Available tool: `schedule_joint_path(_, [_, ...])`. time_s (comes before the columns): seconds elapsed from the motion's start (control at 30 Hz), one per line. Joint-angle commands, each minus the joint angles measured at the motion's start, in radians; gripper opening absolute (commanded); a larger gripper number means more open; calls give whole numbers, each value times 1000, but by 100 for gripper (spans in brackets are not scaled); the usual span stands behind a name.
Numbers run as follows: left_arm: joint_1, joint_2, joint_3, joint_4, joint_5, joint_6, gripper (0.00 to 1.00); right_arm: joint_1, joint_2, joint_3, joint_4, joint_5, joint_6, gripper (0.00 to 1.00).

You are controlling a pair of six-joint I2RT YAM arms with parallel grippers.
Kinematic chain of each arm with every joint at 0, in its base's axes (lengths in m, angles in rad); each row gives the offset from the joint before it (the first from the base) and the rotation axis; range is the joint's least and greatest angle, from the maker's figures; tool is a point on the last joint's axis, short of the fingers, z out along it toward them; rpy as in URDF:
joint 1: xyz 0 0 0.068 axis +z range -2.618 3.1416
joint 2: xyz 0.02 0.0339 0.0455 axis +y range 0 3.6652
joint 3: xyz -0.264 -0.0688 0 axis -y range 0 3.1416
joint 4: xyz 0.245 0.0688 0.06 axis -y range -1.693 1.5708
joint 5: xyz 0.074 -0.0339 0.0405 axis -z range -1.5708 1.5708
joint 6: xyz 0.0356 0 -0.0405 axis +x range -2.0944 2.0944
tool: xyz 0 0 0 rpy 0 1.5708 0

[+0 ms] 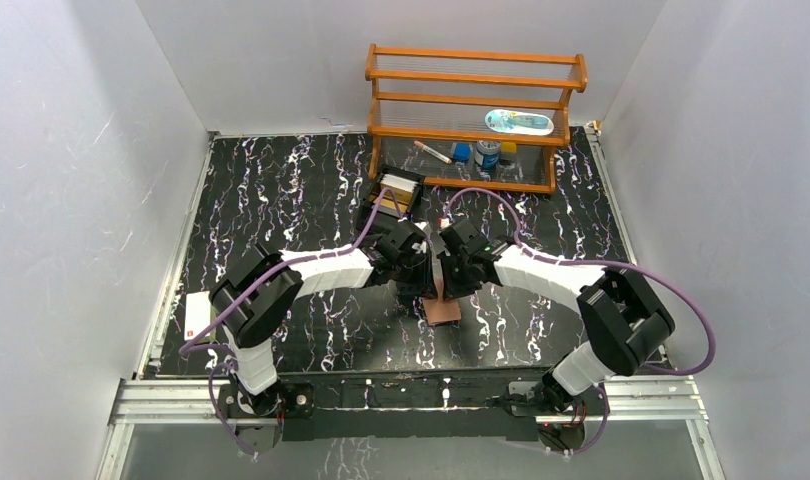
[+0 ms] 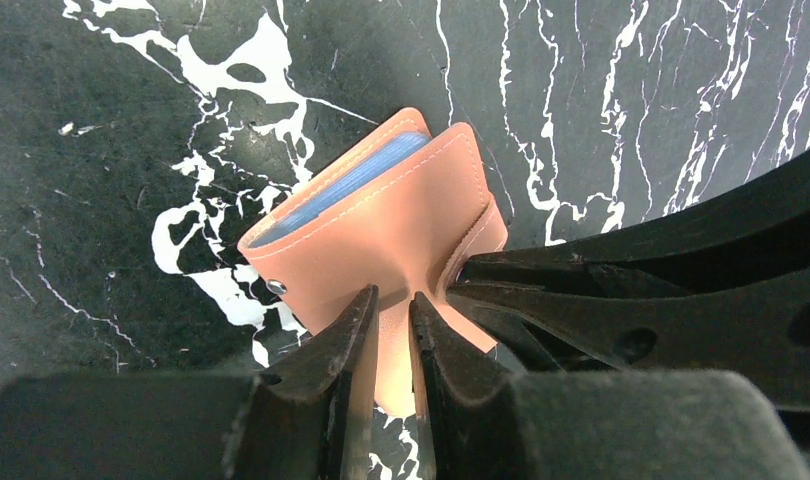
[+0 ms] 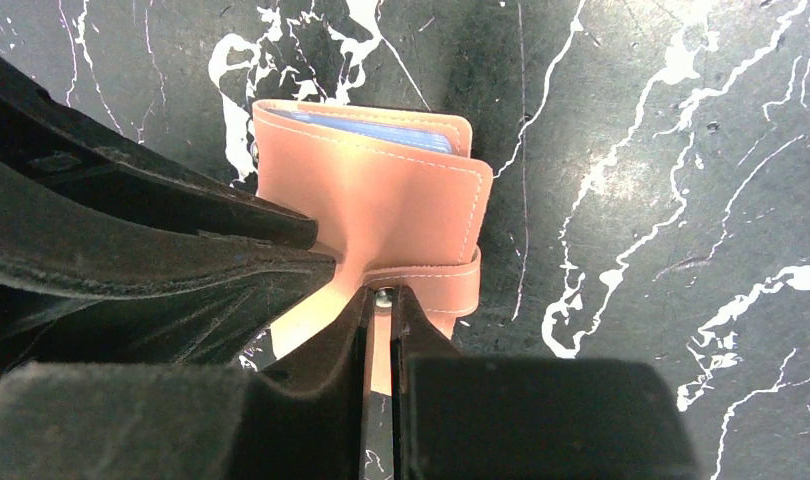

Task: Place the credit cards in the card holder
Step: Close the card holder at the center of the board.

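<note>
White card (image 1: 195, 314): flat at the left edge of the table (image 1: 281, 190); possibly a credit card, too small to confirm.
Left gripper (image 2: 393, 300): fingers narrowed, pinching the cover of the card holder (image 2: 381, 210).
Card holder: tan leather, folded, mid-table between both grippers; blue cards (image 2: 346, 180) seated inside.
Right gripper (image 3: 383, 297): pressed together on the snap tab (image 3: 431, 285).
Rack (image 1: 476, 76): wooden, rear right.

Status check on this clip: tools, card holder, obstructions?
Left tool pinching card holder. Right tool clamped on its snap tab. Blue cards inside. Nothing obstructing.
</note>
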Motion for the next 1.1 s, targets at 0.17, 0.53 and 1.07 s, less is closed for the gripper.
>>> schedule_joint_path(0.17, [-7, -33, -89, -4, -48, -45, 17, 38, 200, -30, -14, 38, 23, 13])
schedule_joint_path(0.53, [-7, -59, -107, 5, -58, -53, 17, 58, 267, 16, -87, 108, 15, 13])
schedule_joint_path(1.07, [36, -458, -5, -291, -334, 56, 38, 27, -90, 399, -324, 364, -25, 42])
